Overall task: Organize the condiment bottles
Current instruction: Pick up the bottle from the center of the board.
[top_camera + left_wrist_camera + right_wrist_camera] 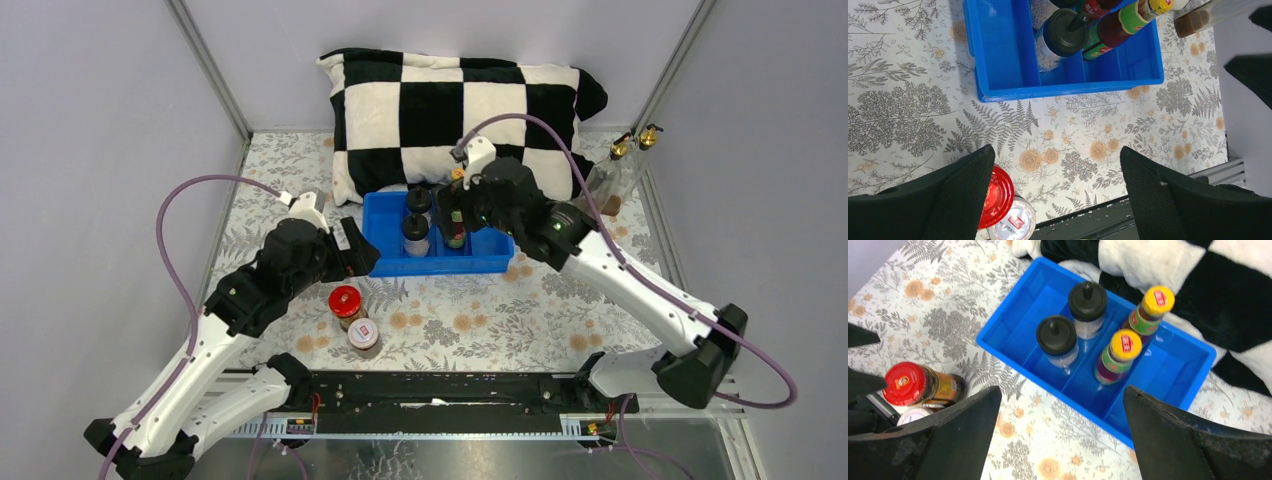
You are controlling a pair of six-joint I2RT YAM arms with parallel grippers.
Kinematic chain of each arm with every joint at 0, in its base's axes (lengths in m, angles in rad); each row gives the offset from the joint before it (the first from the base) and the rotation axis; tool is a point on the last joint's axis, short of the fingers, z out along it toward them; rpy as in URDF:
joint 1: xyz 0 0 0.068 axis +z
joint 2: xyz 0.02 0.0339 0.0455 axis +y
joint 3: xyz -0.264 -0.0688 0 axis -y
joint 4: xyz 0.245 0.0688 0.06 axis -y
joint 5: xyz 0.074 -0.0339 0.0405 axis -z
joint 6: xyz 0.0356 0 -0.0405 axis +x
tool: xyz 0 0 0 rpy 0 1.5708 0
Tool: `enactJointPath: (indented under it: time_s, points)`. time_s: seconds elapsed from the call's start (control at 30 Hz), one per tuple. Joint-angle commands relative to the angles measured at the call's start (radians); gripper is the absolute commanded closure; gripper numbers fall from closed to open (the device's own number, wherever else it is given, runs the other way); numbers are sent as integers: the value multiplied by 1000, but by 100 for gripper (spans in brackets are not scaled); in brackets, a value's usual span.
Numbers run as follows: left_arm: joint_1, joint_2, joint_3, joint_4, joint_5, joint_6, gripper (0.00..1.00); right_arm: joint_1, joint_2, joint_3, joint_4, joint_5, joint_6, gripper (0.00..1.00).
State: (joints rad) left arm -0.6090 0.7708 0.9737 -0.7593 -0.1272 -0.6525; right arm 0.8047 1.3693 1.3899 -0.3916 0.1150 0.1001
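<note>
Left gripper (1056, 152) is hanging wide open and empty. The red-lidded jar (998, 197) is peeking out beneath the finger at lower left, just beside the white-lidded jar (1013, 222). The smart play is centring over the red lid and dropping straight, sparing the neighbour. Right gripper (1062, 390) is gaping empty above the blue tray (1018, 320).

Plain pale grey walls (90, 120) close in the table on three sides, with metal posts (212, 75) at the back corners. A cloth (450, 320) printed with ferns and flowers spreads beneath the left gripper (355, 250) and the right gripper (458, 215). Just beyond the right one lies a black-and-white checked pillow (440, 100). The light is soft and even.
</note>
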Motion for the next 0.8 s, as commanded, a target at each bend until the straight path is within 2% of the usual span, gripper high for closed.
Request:
enactJointPath:
  time_s: [0.0,0.5,0.77]
  points:
    - [-6,31,20,80,3,34,1,-6,-109,-110,6,34,29,0]
    - [-6,116,3,158,13,42,1,-6,-309,-401,43,69,80,0]
    - [-6,139,-7,180,21,40,1,-6,-333,-445,54,58,102,0]
